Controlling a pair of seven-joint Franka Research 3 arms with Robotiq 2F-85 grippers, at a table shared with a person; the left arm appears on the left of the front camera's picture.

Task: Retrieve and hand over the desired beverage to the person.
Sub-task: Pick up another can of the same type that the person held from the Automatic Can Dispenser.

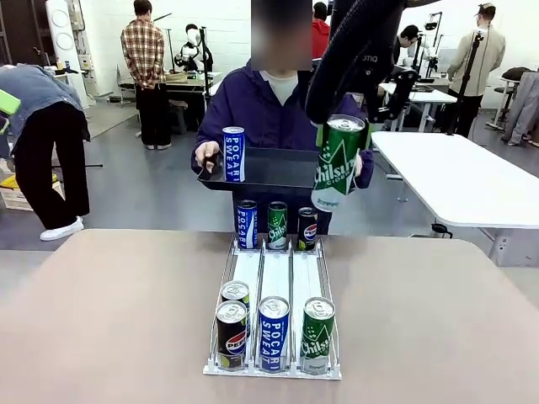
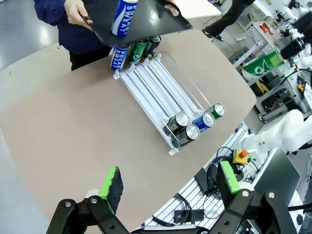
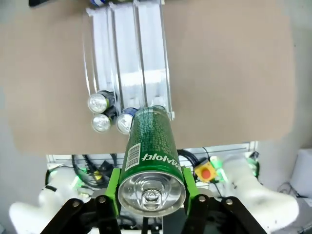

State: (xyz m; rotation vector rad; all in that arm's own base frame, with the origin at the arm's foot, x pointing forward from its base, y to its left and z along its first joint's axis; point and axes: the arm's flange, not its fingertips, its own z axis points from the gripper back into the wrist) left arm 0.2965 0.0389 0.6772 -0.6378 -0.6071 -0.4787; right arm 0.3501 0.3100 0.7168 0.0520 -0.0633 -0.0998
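My right gripper (image 1: 344, 133) is shut on a green Chilsung can (image 1: 337, 172), holding it tilted in the air at the right end of a black tray (image 1: 278, 172). The person (image 1: 253, 109), in a dark purple jacket, holds that tray with both hands across the table. A blue Pocari Sweat can (image 1: 233, 154) stands on the tray's left part. In the right wrist view the green can (image 3: 151, 146) sits between the green pads of my right gripper (image 3: 151, 187), high over the table. My left gripper (image 2: 170, 180) is open and holds nothing, high above the table's near side.
A clear three-lane can rack (image 1: 274, 278) lies mid-table. Three cans stand at its far end (image 1: 277, 225) and several at its near end (image 1: 274, 332). The brown table (image 1: 109, 320) is bare on both sides. Other people and tables stand behind.
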